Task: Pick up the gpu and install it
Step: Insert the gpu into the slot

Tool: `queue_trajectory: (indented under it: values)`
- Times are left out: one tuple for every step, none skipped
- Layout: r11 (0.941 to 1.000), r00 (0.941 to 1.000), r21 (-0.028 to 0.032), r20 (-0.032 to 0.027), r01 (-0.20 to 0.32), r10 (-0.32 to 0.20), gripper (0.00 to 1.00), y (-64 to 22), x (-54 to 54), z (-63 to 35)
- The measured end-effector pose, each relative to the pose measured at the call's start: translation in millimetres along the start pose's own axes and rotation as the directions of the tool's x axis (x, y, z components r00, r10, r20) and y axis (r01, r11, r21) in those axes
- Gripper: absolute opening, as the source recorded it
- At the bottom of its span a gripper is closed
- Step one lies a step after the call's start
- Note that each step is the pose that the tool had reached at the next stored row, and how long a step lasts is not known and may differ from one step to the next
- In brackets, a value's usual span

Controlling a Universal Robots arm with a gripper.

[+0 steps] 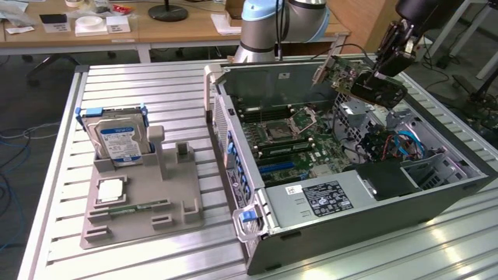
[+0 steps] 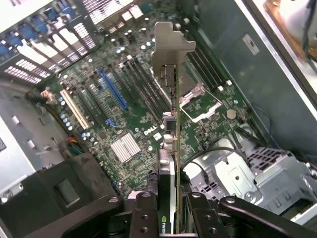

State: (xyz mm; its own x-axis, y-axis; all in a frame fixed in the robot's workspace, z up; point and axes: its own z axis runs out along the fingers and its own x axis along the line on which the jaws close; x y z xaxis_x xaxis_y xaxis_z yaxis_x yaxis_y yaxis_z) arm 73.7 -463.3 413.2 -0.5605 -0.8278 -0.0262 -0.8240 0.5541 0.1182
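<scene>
Gripper [image 1: 383, 69] is clamped on the gpu [image 1: 354, 79], holding it in the air above the open case [image 1: 335, 233], not seated. The card runs straight out from the fingers, edge-on, with the silver bracket [image 2: 173, 44] at the far end. The motherboard [image 2: 133, 114] sits well below. The blue slot [image 2: 113, 89] lies off to one side of the card and looks skewed to its long axis.
</scene>
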Motion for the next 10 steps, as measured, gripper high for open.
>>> queue_trajectory:
  values:
    - [0.9999, 0.9999, -0.0004, -0.0017, 0.015, -0.015, 0.27, 0.0, 0.0, 0.1]
    - [0.9996, 0.9996, -0.0008, -0.0035, 0.03, -0.03, 0.27, 0.0, 0.0, 0.2]
    - [0.999, 0.999, -0.0013, -0.0053, 0.044, -0.044, 0.27, 0.0, 0.0, 0.2]
    - [0.9981, 0.9981, -0.0018, -0.0071, 0.061, -0.061, 0.27, 0.0, 0.0, 0.4]
    - [0.9971, 0.9971, -0.0024, -0.009, 0.076, -0.076, 0.27, 0.0, 0.0, 0.4]
    - [0.9958, 0.9957, -0.0029, -0.0108, 0.091, -0.091, 0.27, 0.0, 0.0, 0.5]
    - [0.9943, 0.9942, -0.0035, -0.0126, 0.107, -0.107, 0.27, -0.1, 0.0, 0.6]
    - [0.9925, 0.9924, -0.0041, -0.0144, 0.122, -0.122, 0.27, -0.1, 0.0, 0.6]
    - [0.9905, 0.9903, -0.0047, -0.0162, 0.138, -0.138, 0.27, -0.1, 0.0, 0.7]
    - [0.9882, 0.988, -0.0054, -0.0179, 0.153, -0.153, 0.27, -0.1, 0.0, 0.8]
